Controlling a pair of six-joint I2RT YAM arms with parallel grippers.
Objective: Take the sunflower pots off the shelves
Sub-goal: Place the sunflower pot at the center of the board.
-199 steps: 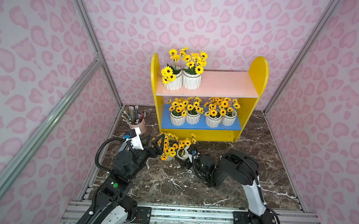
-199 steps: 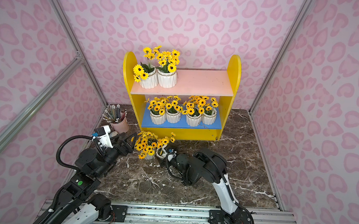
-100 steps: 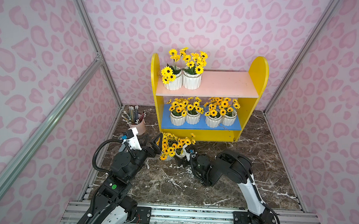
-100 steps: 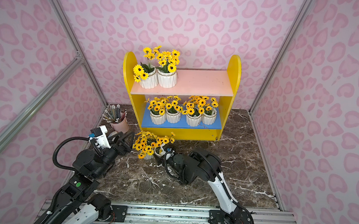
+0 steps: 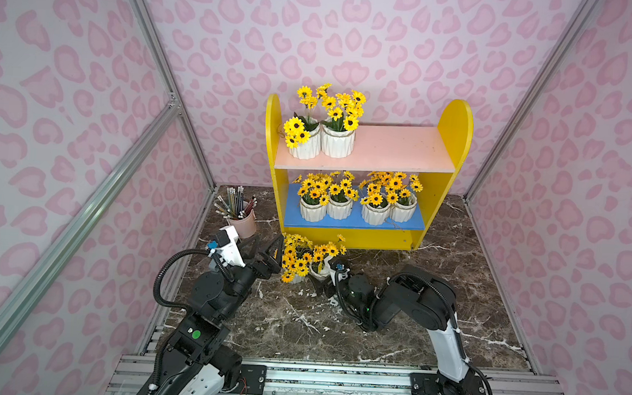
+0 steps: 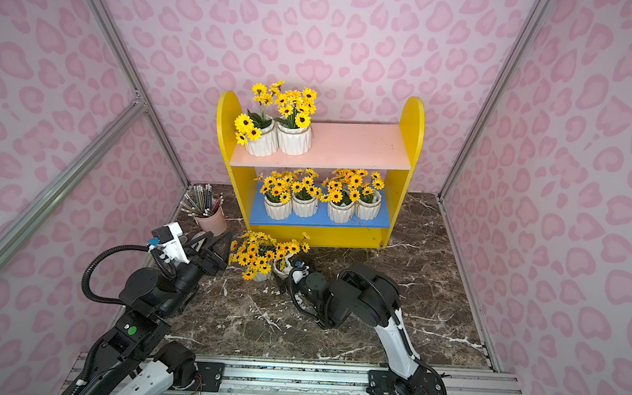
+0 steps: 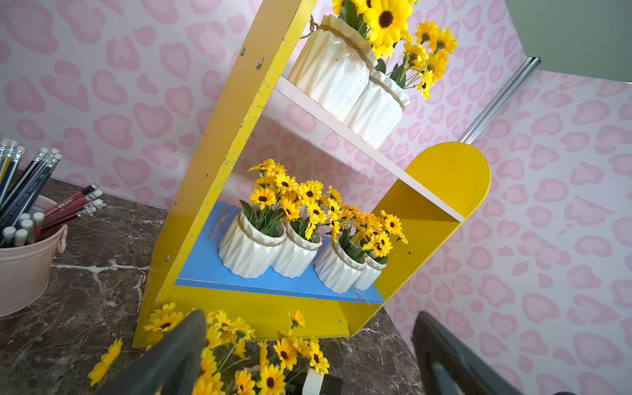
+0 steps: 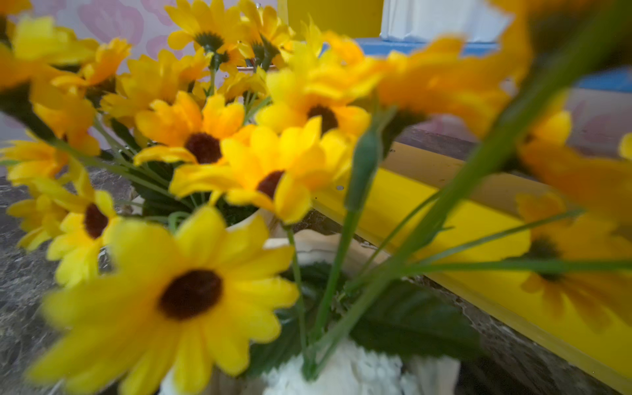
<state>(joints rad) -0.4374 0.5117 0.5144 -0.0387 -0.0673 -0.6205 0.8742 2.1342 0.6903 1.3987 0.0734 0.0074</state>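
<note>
Marble tabletop [image 5: 299, 325] is carrying two sunflower pots [image 5: 320, 271] just in front of the shelves [image 5: 456, 128]; six more are sitting on its boards. Pink pencil cup [image 5: 244, 225] is standing near left gripper [image 5: 268, 246], which is gaping wide, empty. Right gripper [image 5: 329, 276] is gaping wide too, and the right wrist view is blurring out.

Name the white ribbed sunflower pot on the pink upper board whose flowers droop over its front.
The pot beside the yellow side panel; the neighbouring pot holds its flowers upright.
</note>
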